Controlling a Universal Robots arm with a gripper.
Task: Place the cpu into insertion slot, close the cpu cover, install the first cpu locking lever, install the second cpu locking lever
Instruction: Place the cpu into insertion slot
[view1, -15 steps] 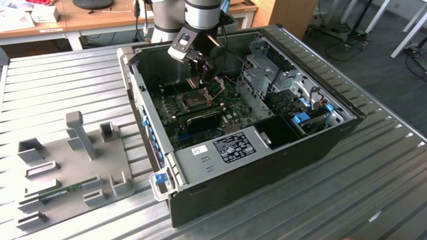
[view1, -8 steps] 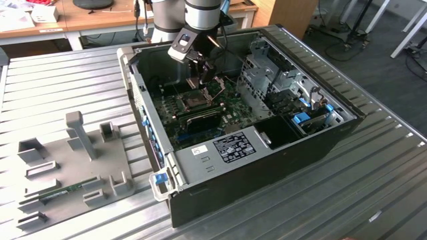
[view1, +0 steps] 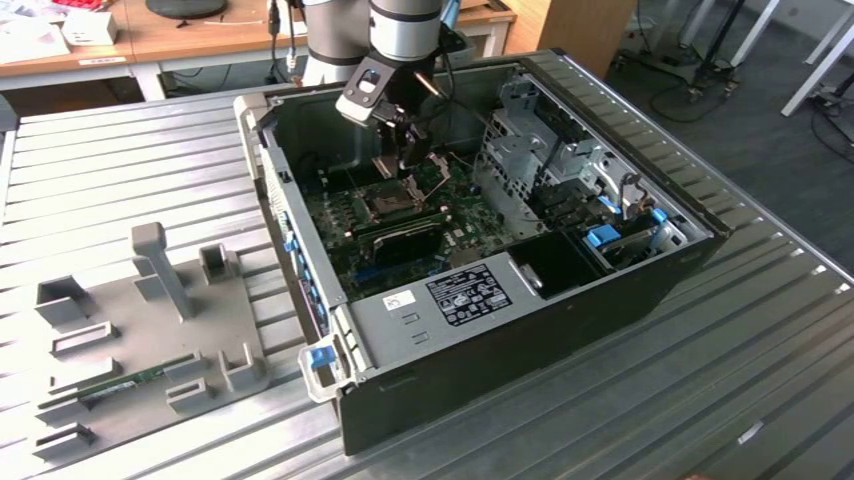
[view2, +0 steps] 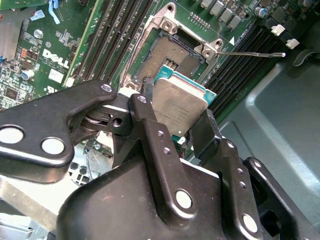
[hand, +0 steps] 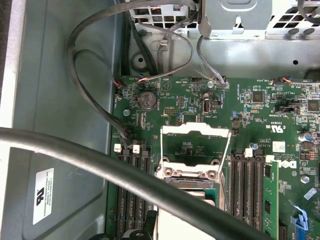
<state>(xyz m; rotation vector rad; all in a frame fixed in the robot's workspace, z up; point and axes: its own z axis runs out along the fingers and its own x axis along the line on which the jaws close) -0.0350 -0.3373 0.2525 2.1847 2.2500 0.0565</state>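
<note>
My gripper (view2: 175, 117) is shut on the cpu (view2: 180, 102), a small square chip with a dull metal top, which hangs tilted over the near edge of the insertion slot (view2: 172, 55). The slot lies open, its dark contact field bare inside a silver rim. In the exterior view the gripper (view1: 404, 172) reaches down into the open computer case just above the insertion slot (view1: 388, 203). The cpu cover (hand: 195, 129) stands swung up, with green board showing through its window. A thin locking lever (view2: 255, 54) sticks out to one side of the socket.
Black memory slots (view2: 112, 40) flank the socket on both sides. A thick black cable (hand: 100, 160) crosses the first wrist view. The drive cage (view1: 534, 150) and case walls (view1: 280, 200) hem in the board. A grey fixture plate (view1: 147, 320) lies on the table at the exterior view's left.
</note>
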